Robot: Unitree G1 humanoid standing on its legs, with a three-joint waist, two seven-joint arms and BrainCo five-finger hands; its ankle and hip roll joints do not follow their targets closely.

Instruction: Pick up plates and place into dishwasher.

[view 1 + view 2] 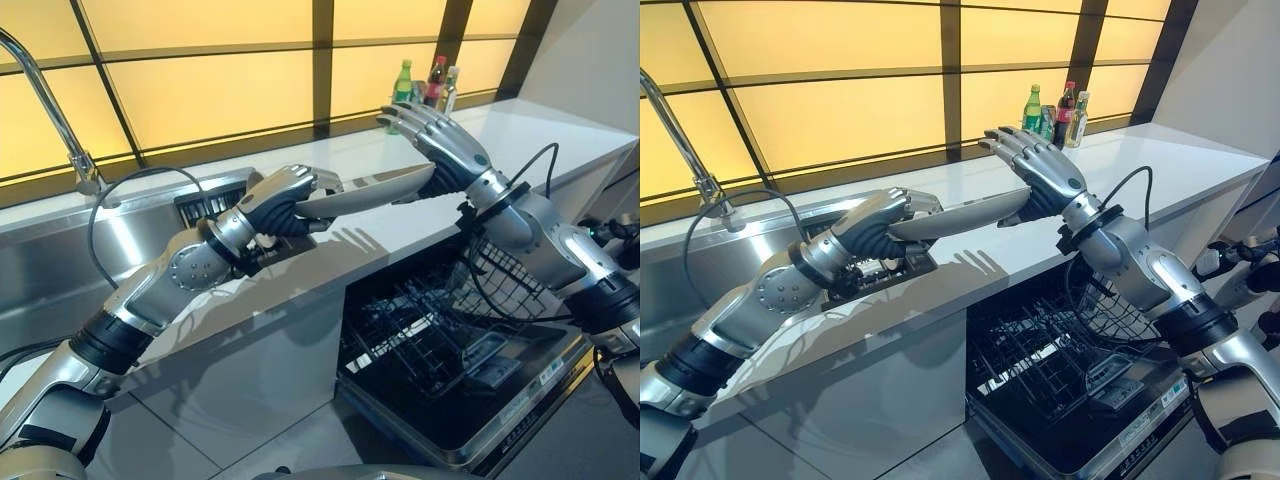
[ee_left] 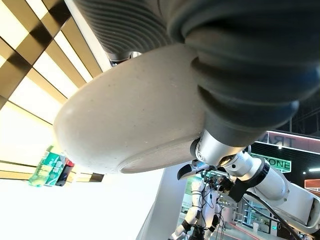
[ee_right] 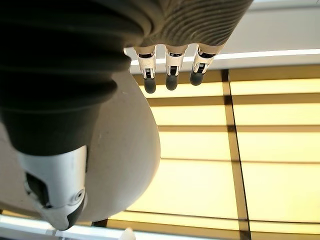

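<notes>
I see one plate (image 1: pixel 365 191), pale and speckled, held in the air above the white tabletop (image 1: pixel 520 130), between the sink (image 1: pixel 60 255) and the open dishwasher (image 1: pixel 450 360). It is steeply tilted, its width running from the left robot hand (image 1: pixel 285 200) to the right robot hand (image 1: pixel 440 145), the right-hand edge slightly higher.

Left robot hand: fingers curled over the plate's near rim, thumb beneath; it has hold of the plate. Right robot hand: thumb under the far rim, fingers extended straight above and spread, not closed round it.

Dishwasher door is down, wire rack (image 1: pixel 420 330) visible. Bottles (image 1: pixel 425 85) stand at the tabletop's far edge by the window. A faucet (image 1: pixel 45 110) rises over the sink.
</notes>
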